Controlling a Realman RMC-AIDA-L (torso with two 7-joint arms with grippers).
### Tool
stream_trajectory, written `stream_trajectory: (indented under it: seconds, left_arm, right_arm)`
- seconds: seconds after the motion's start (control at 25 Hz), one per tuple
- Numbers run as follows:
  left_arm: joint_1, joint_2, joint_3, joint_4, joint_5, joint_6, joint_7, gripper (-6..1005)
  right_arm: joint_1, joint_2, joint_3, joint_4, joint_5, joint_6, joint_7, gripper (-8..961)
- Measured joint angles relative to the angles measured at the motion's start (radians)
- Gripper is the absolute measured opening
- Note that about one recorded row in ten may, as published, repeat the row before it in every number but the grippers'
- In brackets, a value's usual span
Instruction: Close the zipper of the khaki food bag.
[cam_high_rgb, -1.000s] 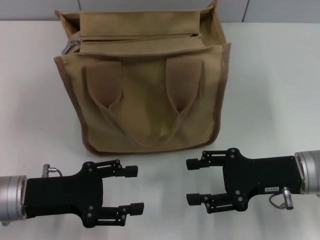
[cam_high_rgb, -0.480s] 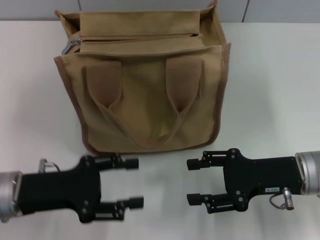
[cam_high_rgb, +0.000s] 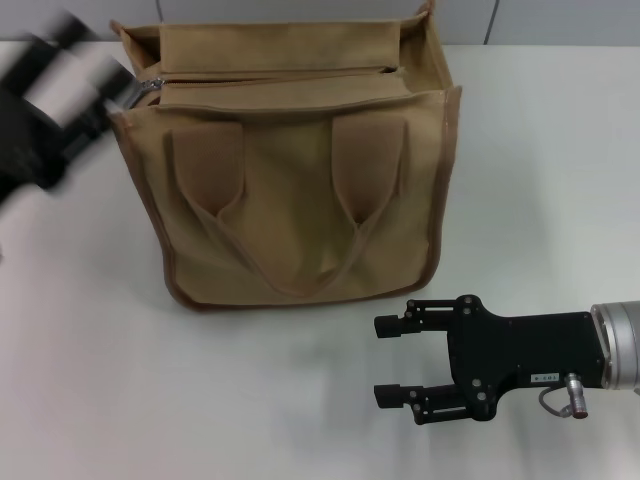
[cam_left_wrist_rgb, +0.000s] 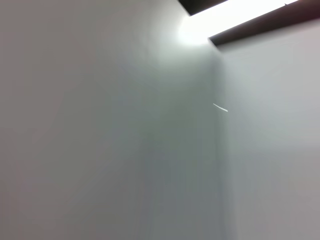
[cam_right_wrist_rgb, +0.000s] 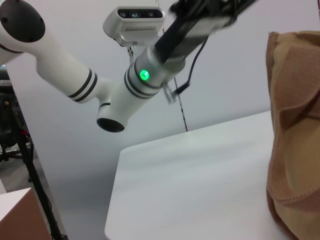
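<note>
The khaki food bag (cam_high_rgb: 300, 200) stands upright at the table's back middle, its handles hanging down its front. The zipper (cam_high_rgb: 270, 78) runs across its top, with the silver pull tab (cam_high_rgb: 148, 88) at the bag's left end. My left gripper (cam_high_rgb: 85, 85) is a moving blur raised beside the bag's top left corner, close to the pull tab. My right gripper (cam_high_rgb: 382, 361) is open and empty, low over the table in front of the bag's right half. The right wrist view shows one edge of the bag (cam_right_wrist_rgb: 295, 135) and my raised left arm (cam_right_wrist_rgb: 150, 75).
The white table (cam_high_rgb: 540, 180) reaches around the bag on all sides. A grey wall runs behind it. The left wrist view shows only a grey wall and a ceiling light strip (cam_left_wrist_rgb: 235, 12).
My left arm has swung up from the table's front left to the bag's top left corner. The right arm and the bag have not moved.
</note>
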Motion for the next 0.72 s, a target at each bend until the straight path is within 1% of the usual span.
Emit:
stream_trajectory:
  seconds: [0.04,0.08,0.16,0.2,0.32,0.36,0.48,0.72]
  left_arm:
    - [0.002,0.001,-0.027,-0.005,-0.041,-0.025,0.001,777]
    - [0.003,0.001,-0.04,-0.006,-0.056,-0.039,0.001,777]
    - [0.006,0.006,-0.069,-0.002,-0.077,-0.109,0.0,777]
    - [0.008,0.008,-0.074,0.001,-0.077,-0.143,0.002,776]
    - [0.017,0.024,-0.071,0.013,-0.065,-0.269,0.015,776]
    - [0.021,0.031,-0.065,0.013,-0.048,-0.307,0.025,776]
    - [0.029,0.046,-0.059,0.014,0.019,-0.352,0.06,776]
    - [0.033,0.058,-0.056,0.016,0.167,-0.351,0.122,776]
  right_arm:
    - [0.0,0.0,0.0,0.0,0.0,0.0,0.0,732]
    - [0.0,0.0,0.001,0.0,0.0,0.0,0.0,732]
    - [0.0,0.0,0.002,0.0,0.0,0.0,0.0,732]
    - [0.0,0.0,0.002,0.0,0.0,0.0,0.0,732]
    - [-0.001,0.0,0.002,0.0,0.0,0.001,0.0,732]
    - [-0.001,-0.001,0.002,0.0,0.0,0.0,0.0,732]
    - [-0.001,-0.002,0.002,-0.001,0.0,0.001,0.0,732]
    - [-0.002,-0.003,0.002,-0.005,0.0,0.0,0.001,732]
